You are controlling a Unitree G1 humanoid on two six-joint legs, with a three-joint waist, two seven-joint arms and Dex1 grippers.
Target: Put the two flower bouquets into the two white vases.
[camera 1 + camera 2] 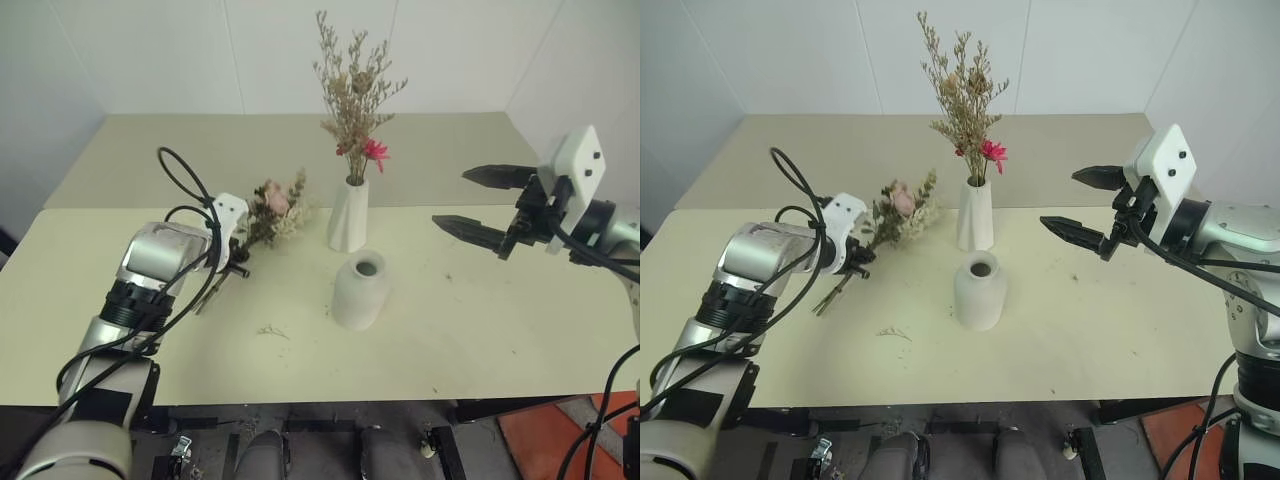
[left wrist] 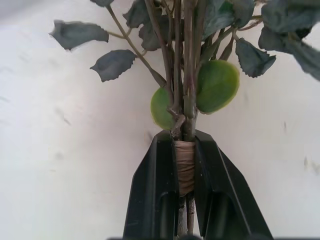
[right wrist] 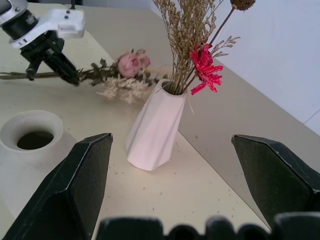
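Table (image 1: 480, 330) pale yellow, walls white; L gripper (image 2: 185, 150) clamped on rose bouquet (image 1: 277, 208), R gripper (image 1: 478, 203) apart.

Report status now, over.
Left gripper shut on pink rose bouquet. Right gripper open. Wispy beige bouquet in tall white vase; short round vase empty.

— How are the two arms posed?
— The left claw (image 2: 184, 165) reaches forward and slightly down, fingers clamped on the rose bouquet (image 1: 274, 212) at its taped stems. The right claw (image 1: 1076, 204) hangs raised, seemingly level, pointing leftward, fingers spread wide, empty.
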